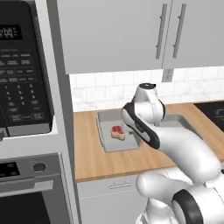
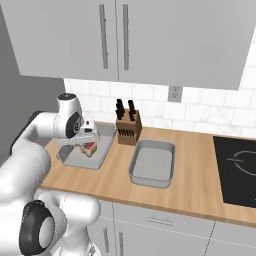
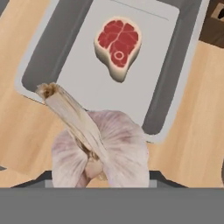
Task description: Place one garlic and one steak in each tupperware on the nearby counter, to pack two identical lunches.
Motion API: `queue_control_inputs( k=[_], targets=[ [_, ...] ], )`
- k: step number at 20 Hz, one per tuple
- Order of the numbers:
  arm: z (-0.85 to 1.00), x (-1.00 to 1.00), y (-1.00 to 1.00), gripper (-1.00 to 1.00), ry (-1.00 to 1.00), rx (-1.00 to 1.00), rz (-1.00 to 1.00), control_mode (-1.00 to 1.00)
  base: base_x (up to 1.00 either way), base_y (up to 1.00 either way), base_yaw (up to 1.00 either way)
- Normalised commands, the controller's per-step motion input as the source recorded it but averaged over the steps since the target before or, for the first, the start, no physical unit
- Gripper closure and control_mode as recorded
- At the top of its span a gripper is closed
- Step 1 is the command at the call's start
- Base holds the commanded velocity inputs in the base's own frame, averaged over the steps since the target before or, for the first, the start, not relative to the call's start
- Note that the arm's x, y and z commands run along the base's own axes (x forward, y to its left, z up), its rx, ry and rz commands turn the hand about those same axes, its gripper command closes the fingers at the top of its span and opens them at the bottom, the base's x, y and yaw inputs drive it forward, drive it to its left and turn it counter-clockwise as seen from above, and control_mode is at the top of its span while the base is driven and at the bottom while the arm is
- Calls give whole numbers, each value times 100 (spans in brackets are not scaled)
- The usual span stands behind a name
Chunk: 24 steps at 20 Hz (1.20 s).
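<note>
**Garlic in the pincer above the steak tray**

Nearest the hand camera, a garlic bulb sits right at the pincer, its dry stem slanting up and away; the finger tips are hidden behind the bulb, so the hold is judged from the bulb's place between them: the pincer appears to be pinching the garlic, jaws partly spread around it.

Just beyond and below the bulb lies the left tupperware, a grey tray on the wooden counter. One chunky steak with a pale fat edge rests on the tray floor, farther from the pincer than the near rim, apart from the garlic.

In the left base view the arm's white wrist covers the right end of this tupperware, while the steak stays visible to its left. From the right base view the pincer hangs over the same tupperware, the hand partly masking the steak.

Farther to the pincer's right stands a knife block against the tiled wall, and in front of it the second tupperware, well apart from the first. A black cooktop lies beyond that. To the pincer's left stand a microwave and an oven.
</note>
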Motion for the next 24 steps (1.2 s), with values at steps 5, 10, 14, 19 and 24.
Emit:
queue_control_inputs(
  k=[5,10,14,19,24],
  targets=[
    [-33,54,0,100,2,-1,0,-100,0,0,0],
    [-54,36,0,100,-1,0,0,-100,0,0,0],
    [-37,39,0,100,-3,0,0,-100,0,0,0],
    [-7,36,0,100,-2,0,0,-100,0,0,0],
    [-16,46,0,100,-1,0,0,-100,0,0,0]
  ],
)
